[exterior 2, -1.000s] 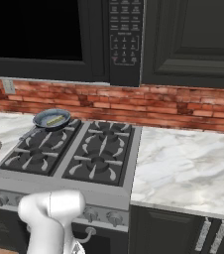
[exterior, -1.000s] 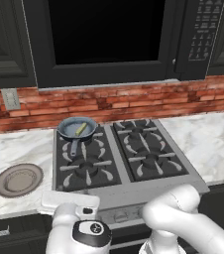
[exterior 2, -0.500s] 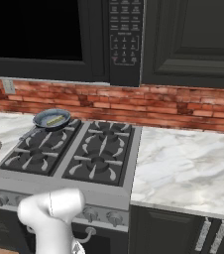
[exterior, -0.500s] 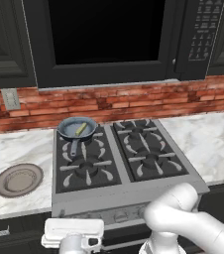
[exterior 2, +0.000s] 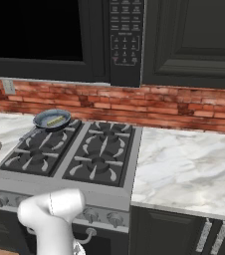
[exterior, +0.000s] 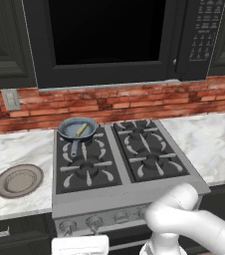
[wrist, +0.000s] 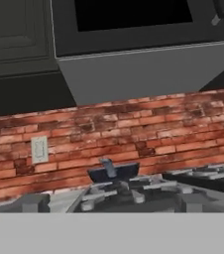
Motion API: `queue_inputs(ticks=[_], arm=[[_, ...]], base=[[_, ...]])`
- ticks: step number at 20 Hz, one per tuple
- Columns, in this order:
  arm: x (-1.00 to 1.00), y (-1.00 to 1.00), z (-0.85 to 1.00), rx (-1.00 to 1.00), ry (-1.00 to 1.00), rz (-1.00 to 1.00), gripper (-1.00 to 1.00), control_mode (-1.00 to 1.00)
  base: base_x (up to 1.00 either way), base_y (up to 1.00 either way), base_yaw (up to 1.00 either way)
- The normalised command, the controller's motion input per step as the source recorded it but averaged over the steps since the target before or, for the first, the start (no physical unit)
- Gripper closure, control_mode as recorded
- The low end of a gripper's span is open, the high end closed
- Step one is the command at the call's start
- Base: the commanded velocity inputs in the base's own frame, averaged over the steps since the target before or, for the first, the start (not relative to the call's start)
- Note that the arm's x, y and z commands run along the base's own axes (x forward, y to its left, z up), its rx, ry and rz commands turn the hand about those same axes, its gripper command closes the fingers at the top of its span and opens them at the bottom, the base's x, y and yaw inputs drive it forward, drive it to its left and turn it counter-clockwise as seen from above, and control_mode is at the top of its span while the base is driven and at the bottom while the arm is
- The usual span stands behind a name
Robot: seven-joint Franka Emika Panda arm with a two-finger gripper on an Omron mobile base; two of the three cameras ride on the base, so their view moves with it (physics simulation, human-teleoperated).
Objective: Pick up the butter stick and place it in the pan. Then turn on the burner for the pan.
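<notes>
Gripper: low at the stove's [exterior: 119,199] front edge, below the knobs [exterior: 95,222]; jaws spread wide, holding nothing.
Butter stick [exterior: 81,130]: lies inside the pan [exterior: 77,129] on the rear left burner.
Open room: front burners bare; marble counter [exterior 2: 184,164] right of stove free.
Plate [exterior: 18,180]: on left counter, well apart from pan.
Hand view: pan [wrist: 113,172] side-on against brick wall [wrist: 134,129], wall outlet [wrist: 38,149] to its left.

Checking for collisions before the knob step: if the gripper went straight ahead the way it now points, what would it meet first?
Probably the pan: its handle end faces the hand camera at centre, low over the stove grates. Depth is unclear, so it might skim the grates first.
</notes>
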Motion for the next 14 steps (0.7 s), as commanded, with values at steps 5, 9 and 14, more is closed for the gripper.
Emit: queue_inputs(ticks=[5,9,14], arm=[[0.16,0.01,-0.32,-0.02,-0.03,0.03,-1.0,-1.0],[0.33,0.09,-0.38,-0.02,0.0,0.01,-1.0,-1.0],[0.35,0.16,-0.4,-0.01,0.0,0.0,-1.0,-1.0]], base=[[0.0,0.0,0.0],[0.0,0.0,0.0],[0.0,0.0,0.0]])
